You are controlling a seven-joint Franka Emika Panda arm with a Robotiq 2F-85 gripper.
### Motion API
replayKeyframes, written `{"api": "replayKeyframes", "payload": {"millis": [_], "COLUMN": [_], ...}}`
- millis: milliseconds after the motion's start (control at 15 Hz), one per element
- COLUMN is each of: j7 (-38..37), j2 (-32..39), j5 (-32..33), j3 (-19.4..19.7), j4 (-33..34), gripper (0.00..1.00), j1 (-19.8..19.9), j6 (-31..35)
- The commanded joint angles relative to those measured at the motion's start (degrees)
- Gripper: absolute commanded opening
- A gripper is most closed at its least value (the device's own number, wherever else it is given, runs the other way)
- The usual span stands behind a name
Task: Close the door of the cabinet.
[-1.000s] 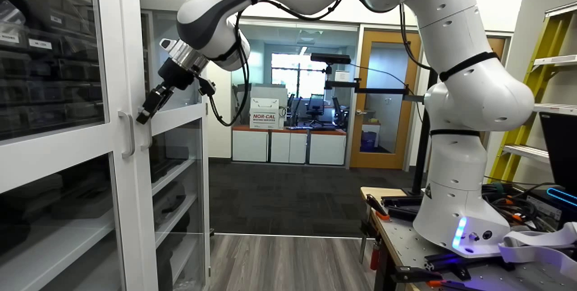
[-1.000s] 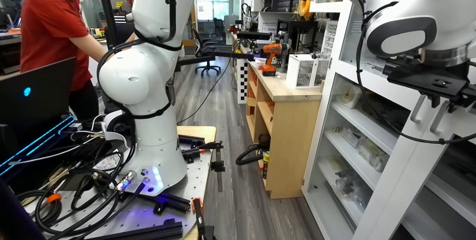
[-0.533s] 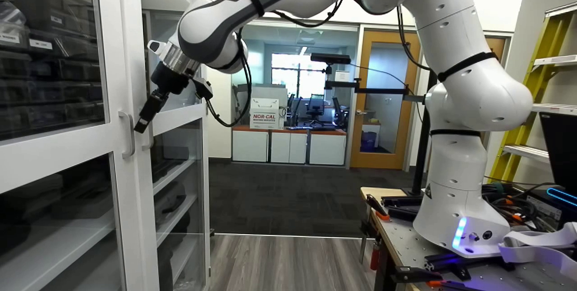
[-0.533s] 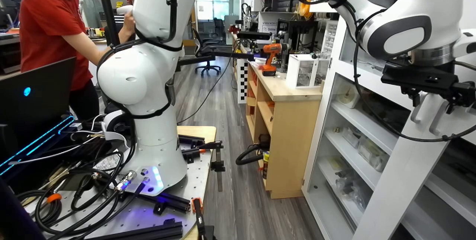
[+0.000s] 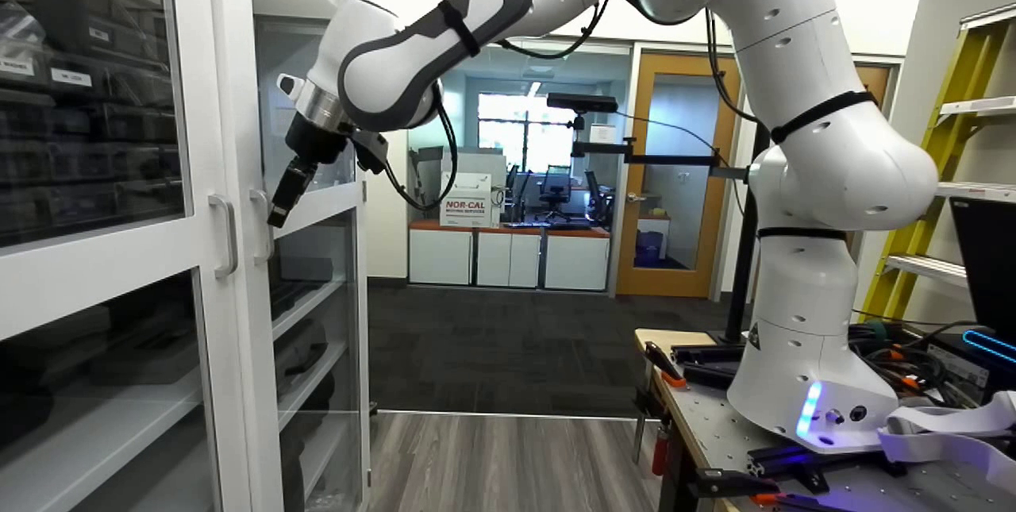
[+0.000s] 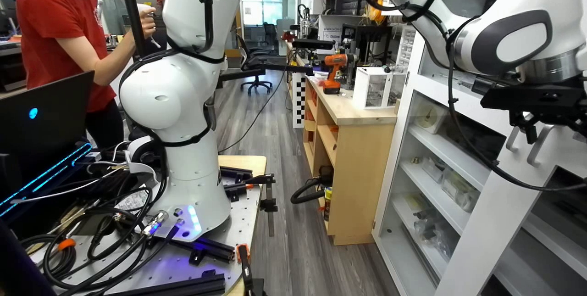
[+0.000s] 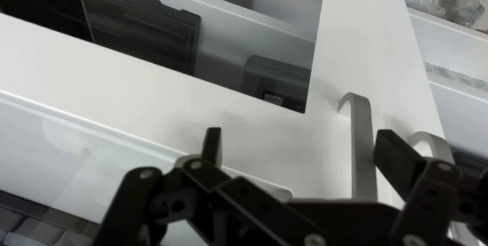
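Just ahead of my gripper [image 7: 299, 145], its fingers [image 7: 398, 158] spread, stands the cabinet door [image 7: 183, 101]; its handle [image 7: 364, 147], long axis upright, shows between them, nearer the right one in the wrist view. My gripper hides the handle's lower end; contact, or any door gap, I can't make out.

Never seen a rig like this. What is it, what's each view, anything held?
It's one white robot arm, standing on a table with cables and clamps on it. Two views come from cameras outside the robot, looking from different places; the third is shot from its wrist, past the black hand. In front stands a cabinet with glass-paned doors; the job is closing one. The hand looks empty: its fingers are spread, and in the wrist view a grey handle shows between them, though contact is unclear. In an exterior view, a person in red stands beyond the laptop.
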State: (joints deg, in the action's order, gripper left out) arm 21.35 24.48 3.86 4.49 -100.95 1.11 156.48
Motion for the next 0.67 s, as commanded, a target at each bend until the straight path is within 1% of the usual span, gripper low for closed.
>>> {"api": "replayKeyframes", "payload": {"millis": [0, 267, 600], "j7": [-7.23, -11.06, -12.47], "j2": [-3.53, -6.82, -11.15], "j5": [5.74, 8.51, 8.32], "j3": [2.89, 4.54, 3.70], "j4": [-2.10, -3.60, -4.85], "gripper": [1.00, 1.00, 1.00], "j1": [-0.01, 0.50, 1.09], "j6": [-3.95, -11.81, -23.42]}}
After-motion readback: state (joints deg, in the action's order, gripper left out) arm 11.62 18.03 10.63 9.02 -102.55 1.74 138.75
